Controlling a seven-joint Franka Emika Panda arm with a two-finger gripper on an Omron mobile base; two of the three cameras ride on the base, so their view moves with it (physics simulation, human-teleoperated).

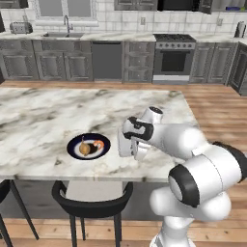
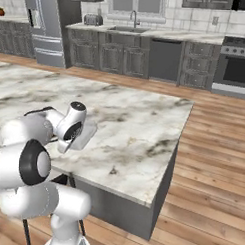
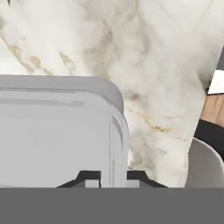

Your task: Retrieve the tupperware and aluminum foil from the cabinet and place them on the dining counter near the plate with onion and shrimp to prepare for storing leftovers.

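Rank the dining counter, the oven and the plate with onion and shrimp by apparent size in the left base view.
1. dining counter, largest by far.
2. oven, though it stands farther back, so it looks smaller than it is.
3. plate with onion and shrimp, smallest.

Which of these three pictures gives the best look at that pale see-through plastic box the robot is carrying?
The hand view: the shallow translucent white-grey plastic container looms large, its flared rim clamped in the claw. The right base view shows part of it over the marble counter; in the left base view it is mostly behind the arm.
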